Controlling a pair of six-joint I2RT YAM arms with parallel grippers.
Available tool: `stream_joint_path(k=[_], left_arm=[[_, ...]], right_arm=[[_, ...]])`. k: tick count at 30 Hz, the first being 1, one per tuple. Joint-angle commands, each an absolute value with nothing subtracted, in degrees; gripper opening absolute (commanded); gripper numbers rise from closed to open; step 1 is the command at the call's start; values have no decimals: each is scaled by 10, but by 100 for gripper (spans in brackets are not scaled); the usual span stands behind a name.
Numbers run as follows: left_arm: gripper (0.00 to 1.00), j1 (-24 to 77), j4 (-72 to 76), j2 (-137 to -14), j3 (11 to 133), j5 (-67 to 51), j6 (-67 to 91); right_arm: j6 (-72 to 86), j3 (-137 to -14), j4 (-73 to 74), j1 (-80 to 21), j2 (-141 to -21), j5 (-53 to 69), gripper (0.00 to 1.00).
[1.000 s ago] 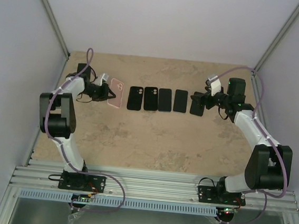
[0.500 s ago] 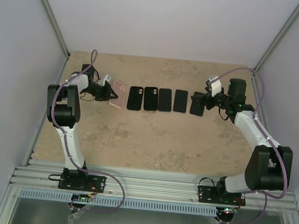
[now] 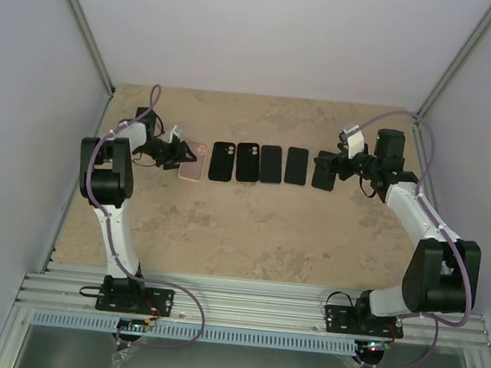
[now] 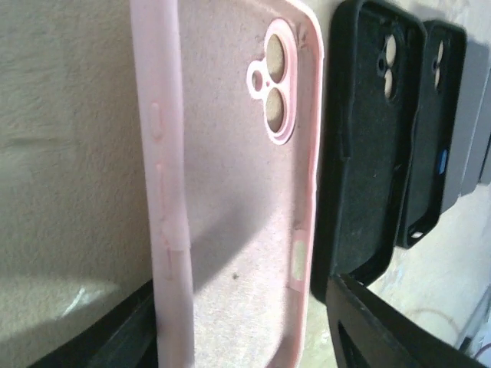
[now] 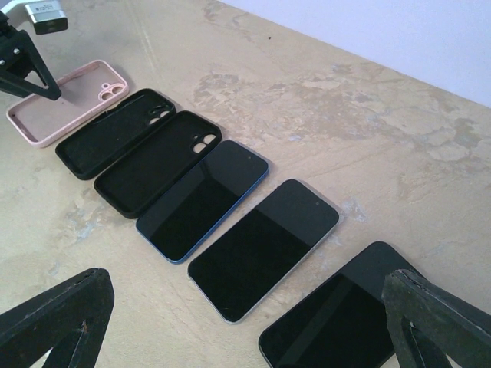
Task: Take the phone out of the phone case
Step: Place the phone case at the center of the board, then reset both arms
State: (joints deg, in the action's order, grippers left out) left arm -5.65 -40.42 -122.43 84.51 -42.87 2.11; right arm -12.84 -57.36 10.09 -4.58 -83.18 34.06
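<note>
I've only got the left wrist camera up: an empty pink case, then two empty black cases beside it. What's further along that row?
Observer: Three phones, screens up: the blue-edged phone beside the second black case, then the middle phone, then the last phone.
Operator: Do they touch each other?
Observer: No. The top view shows strips of bare table between all three.
Operator: And where's the right hand?
Observer: The right hand is open, fingers spread wide, at the last phone's end of the row.
</note>
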Motion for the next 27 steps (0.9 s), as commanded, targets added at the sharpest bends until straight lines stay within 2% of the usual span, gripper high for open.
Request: stream_joint_path(k=[1, 8, 19, 27], left_arm=[[61, -58, -402, -1208, 856, -393, 23], [98, -58, -401, -1168, 854, -356, 17], [99, -58, -473, -1099, 934, -326, -33], [99, -59, -486, -1015, 969, -293, -29]], right_arm=[[-130, -569, 92, -41, -821, 354, 98], [-127, -570, 93, -41, -813, 353, 98], [-120, -618, 119, -20, -796, 369, 98], [-83, -662, 140, 73, -779, 428, 98]])
